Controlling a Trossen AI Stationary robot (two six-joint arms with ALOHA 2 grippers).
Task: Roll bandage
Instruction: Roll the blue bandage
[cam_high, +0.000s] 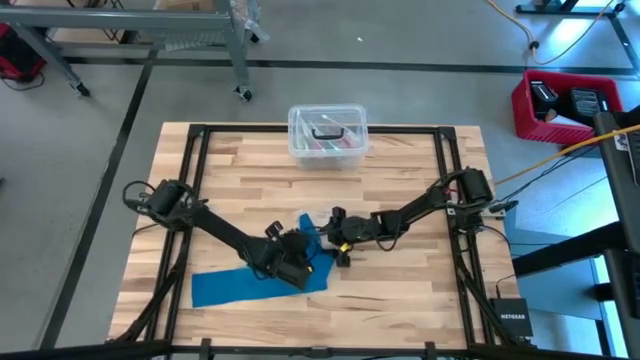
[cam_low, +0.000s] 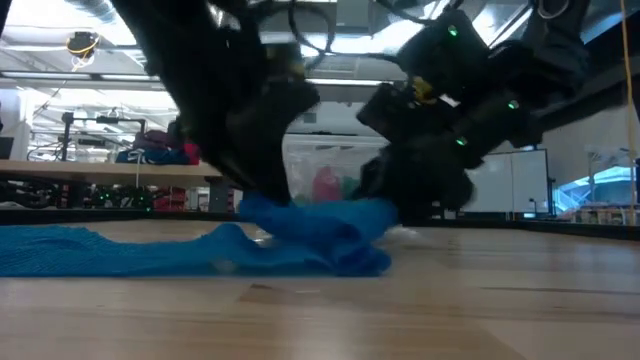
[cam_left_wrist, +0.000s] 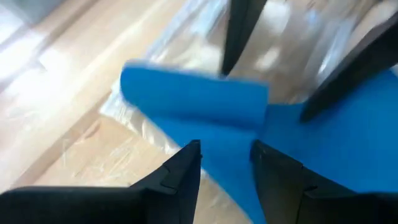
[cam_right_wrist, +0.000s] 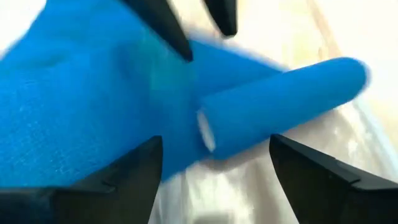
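Nearest the low camera lies bare wooden counter (cam_low: 420, 310), and just beyond it the bandage (cam_low: 300, 235), a bright blue band stretched flat along the boards. Seen from above, its long axis runs from the counter's front left up toward the middle, where the end is wound into a short roll (cam_right_wrist: 286, 106) lying crosswise to the band. The left gripper (cam_left_wrist: 225, 165) hovers over the flat strip just behind the roll, fingers parted, gripping nothing. The right gripper (cam_right_wrist: 214, 168) faces it with fingers spread wide, one on each side of the roll, not clamped on it. A clear lidded box (cam_high: 327, 134) stands at the counter's far edge.
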